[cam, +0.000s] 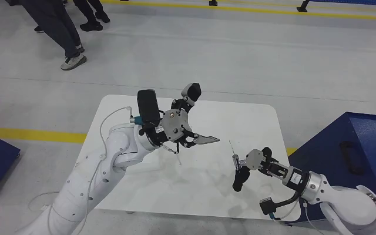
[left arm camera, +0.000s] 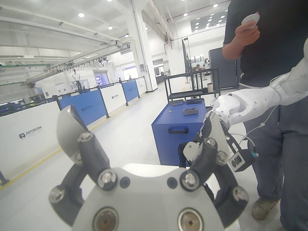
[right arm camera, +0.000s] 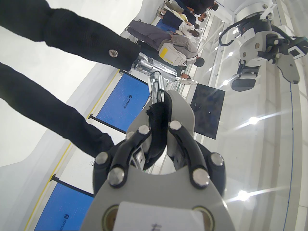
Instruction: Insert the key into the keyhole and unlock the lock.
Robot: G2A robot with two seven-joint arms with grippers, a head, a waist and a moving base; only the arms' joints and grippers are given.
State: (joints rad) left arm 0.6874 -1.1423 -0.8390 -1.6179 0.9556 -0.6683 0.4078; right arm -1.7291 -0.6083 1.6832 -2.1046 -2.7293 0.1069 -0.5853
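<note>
White bench (cam: 247, 120) with rounded corners is lying beneath both arms as we are looking down from above. Toward the left, the left gripper (cam: 204, 115) is hanging above the middle of the bench, its fingers (cam: 192, 91) standing wide apart and holding nothing. Farther right, over the bench's near right part, the right gripper (right arm camera: 163, 99) is holding the lock (right arm camera: 150, 66) up off the surface. Its fingers are pressing together on a bright metal loop just beside the lock's chrome body, with a strip of black fabric caught between them. Two black fabric sleeves (right arm camera: 79, 34) are running away from the chrome body, and from above we are seeing black fabric dangling below the gripper.
</note>
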